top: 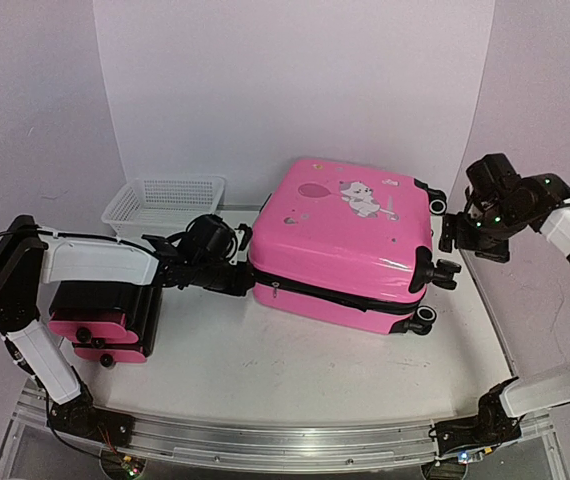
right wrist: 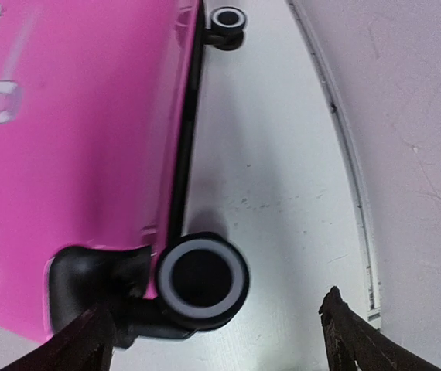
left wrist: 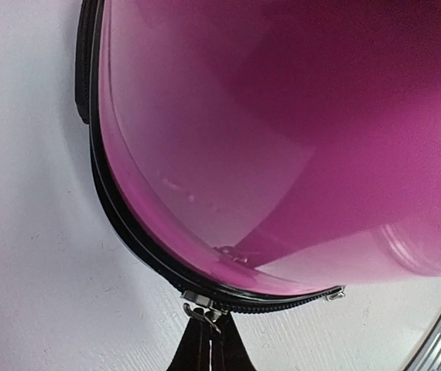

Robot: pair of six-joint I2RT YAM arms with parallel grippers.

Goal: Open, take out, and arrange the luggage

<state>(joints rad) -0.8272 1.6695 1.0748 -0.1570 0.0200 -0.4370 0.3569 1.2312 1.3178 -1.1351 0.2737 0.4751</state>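
The luggage (top: 345,235), a big glossy pink suitcase with a cartoon sticker, lies flat mid-table, wheels to the right. My left gripper (top: 247,279) is at its left end, level with the black zipper seam. In the left wrist view the left gripper (left wrist: 205,328) is shut on the metal zipper pull (left wrist: 198,309) at the curved corner of the luggage (left wrist: 298,154). My right gripper (top: 455,236) hovers beside the wheels. In the right wrist view the right gripper (right wrist: 220,340) is open, with a black-and-grey wheel (right wrist: 203,282) between its spread fingers (right wrist: 352,332), untouched.
A smaller pink and black case (top: 100,322) stands at the left under my left arm. A white mesh basket (top: 165,200) sits at the back left. The table's raised rim (right wrist: 352,178) runs close along the right of the wheels.
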